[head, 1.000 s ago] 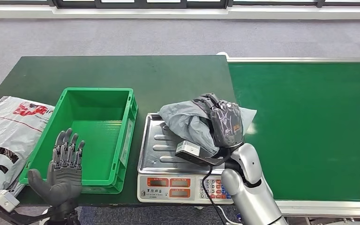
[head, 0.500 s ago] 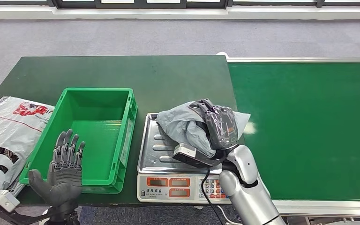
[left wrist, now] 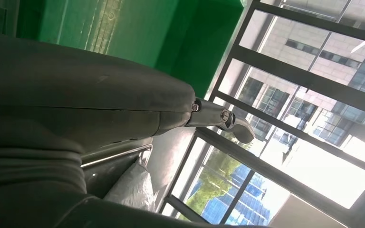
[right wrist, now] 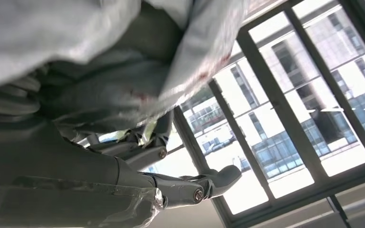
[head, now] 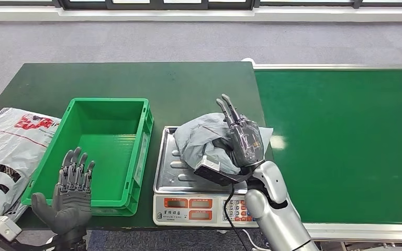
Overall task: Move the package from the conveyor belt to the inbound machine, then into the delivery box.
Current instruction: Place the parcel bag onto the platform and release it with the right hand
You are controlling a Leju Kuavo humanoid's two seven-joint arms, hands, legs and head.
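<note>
The package (head: 201, 138), a crumpled grey plastic mailer, lies on the steel tray of the inbound machine (head: 170, 167), a weighing scale with red displays. My right hand (head: 242, 140) lies against the package's right side with its fingers stretched out straight toward the far edge, gripping nothing. In the right wrist view the grey package (right wrist: 76, 57) lies over the palm, and the fingers (right wrist: 190, 187) stick out past it. The green delivery box (head: 141, 151) stands empty to the left of the scale. My left hand (head: 70, 191) hovers open at the box's near left corner.
The green conveyor belt (head: 345, 136) runs along the right, beside the dark green table (head: 136, 78). A white printed plastic bag (head: 8, 151) lies at the table's left edge. A small camera block with a black cable hangs at my right wrist, over the scale.
My right hand's fingers, curled over the package before, have straightened and let it go. The package has shifted left and settled on the scale tray. My left hand has barely moved.
</note>
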